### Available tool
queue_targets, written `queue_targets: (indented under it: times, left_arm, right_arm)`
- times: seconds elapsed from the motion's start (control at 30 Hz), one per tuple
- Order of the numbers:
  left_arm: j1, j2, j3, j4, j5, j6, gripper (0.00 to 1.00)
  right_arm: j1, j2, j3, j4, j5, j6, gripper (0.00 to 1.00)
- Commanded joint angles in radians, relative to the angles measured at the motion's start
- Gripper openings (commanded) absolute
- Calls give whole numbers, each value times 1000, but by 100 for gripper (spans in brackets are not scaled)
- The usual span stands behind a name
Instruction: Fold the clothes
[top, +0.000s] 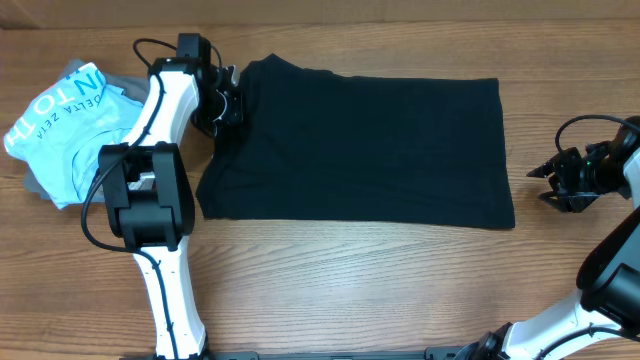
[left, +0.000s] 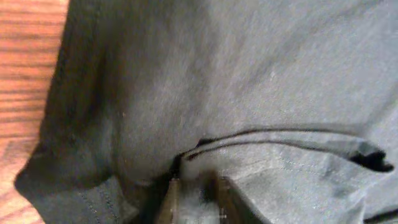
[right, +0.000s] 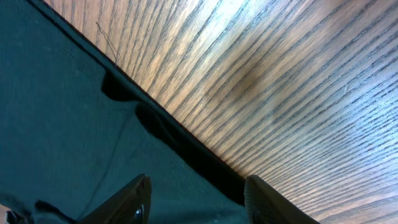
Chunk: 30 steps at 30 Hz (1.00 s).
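Two slim robot arms. The left arm (top: 160, 260), toward eight o'clock in the overhead view, has white tubular links with a thin black line running along them, a boxy black joint housing (top: 150, 200) and looping black cables (top: 84, 218). Its left gripper (top: 232, 98) is black. The right arm (top: 610, 270), toward four o'clock, has a white lower link, black upper parts, a thin black cable loop (top: 585, 118) and a black, pronged right gripper (top: 540, 185). The right wrist view shows dark, flat fingers (right: 127, 202).
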Motion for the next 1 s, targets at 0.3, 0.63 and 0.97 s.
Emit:
queue_targets:
  times: [0.3,0.63,0.97]
  left_arm:
    - [19,4,154,-98,55,35,4]
    - [21,5,251,-161,21,76,5]
    - [23,5,232,-228,-62,95,52]
  right_arm:
    - [-2,-31,10,2,8,-6,52]
    - [-2,-31,10,6,8,-6,52]
    - [-2,-31,10,8,9,-6,53]
